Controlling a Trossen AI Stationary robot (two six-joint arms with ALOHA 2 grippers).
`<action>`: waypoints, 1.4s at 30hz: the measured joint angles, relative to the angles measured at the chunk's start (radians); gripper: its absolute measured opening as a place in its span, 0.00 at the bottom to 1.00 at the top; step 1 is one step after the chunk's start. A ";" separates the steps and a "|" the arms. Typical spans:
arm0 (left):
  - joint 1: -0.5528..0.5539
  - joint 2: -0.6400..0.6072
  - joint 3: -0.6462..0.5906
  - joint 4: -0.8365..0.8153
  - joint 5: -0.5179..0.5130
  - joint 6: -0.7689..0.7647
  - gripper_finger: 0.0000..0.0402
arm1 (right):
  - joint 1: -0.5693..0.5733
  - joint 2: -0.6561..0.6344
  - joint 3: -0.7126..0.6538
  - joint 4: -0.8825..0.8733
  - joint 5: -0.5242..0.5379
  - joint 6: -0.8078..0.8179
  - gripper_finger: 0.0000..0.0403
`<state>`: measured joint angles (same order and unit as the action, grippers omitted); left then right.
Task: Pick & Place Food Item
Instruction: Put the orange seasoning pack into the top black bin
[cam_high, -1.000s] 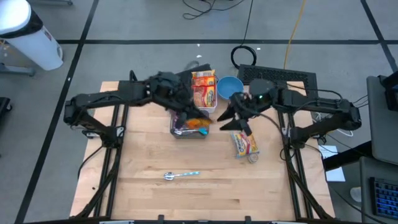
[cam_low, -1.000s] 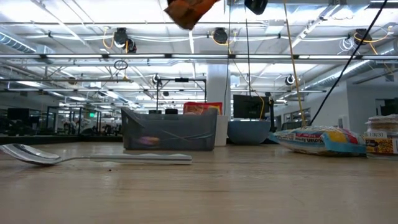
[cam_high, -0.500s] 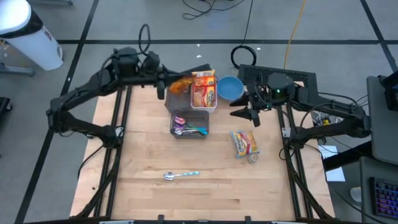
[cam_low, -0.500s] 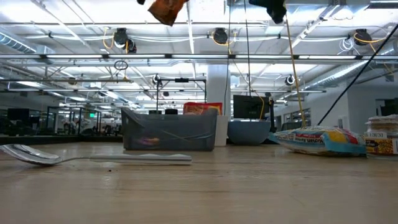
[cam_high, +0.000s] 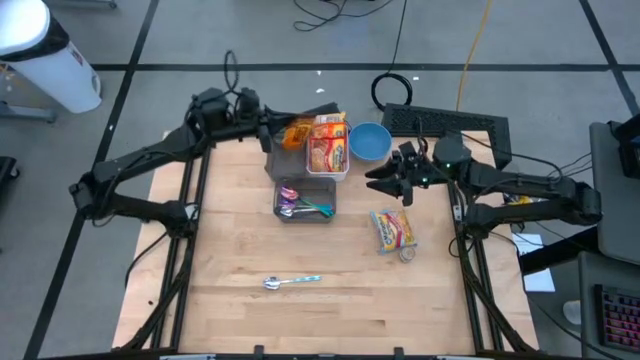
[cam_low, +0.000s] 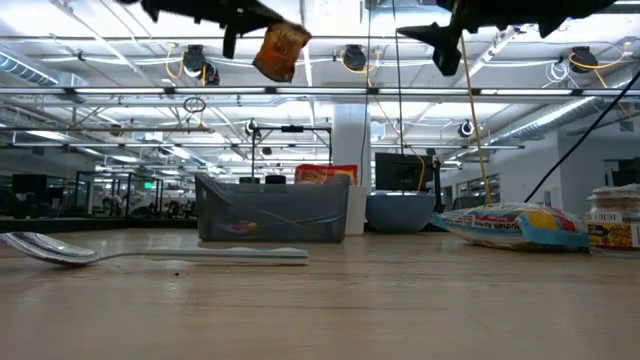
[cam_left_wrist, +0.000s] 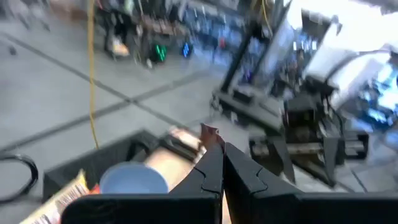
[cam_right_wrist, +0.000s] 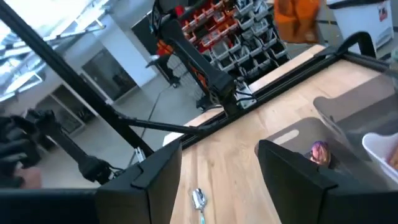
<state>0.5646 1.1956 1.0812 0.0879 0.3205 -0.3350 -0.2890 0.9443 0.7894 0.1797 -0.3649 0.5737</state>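
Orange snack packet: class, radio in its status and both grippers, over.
Left gripper shut on orange snack packet, aloft beside white tray. Right gripper open, empty, hovering. Nothing in the way.

A spoon (cam_high: 290, 282) is lying near my table's (cam_high: 240, 320) front edge. A blue bowl (cam_high: 369, 141) is sitting at the back, beside a black textured panel.

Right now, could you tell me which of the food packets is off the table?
The orange packet, pinched in the left gripper beside the white tray. The other two lie flat, one in that tray, one on the table.
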 joint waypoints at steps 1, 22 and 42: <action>0.008 -0.011 -0.041 0.054 -0.007 -0.010 0.00 | 0.000 0.000 -0.013 0.013 0.001 0.011 0.51; 0.180 -0.072 -0.586 0.657 -0.140 -0.114 0.01 | -0.002 0.069 -0.036 0.122 0.292 0.044 0.51; 0.206 0.233 -0.616 1.000 0.141 -0.278 0.01 | -0.015 0.223 0.013 0.177 0.227 0.073 0.51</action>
<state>0.7708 1.4287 0.4656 1.0883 0.4611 -0.6130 -0.3040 1.1675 0.8020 0.3568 -0.1376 0.6468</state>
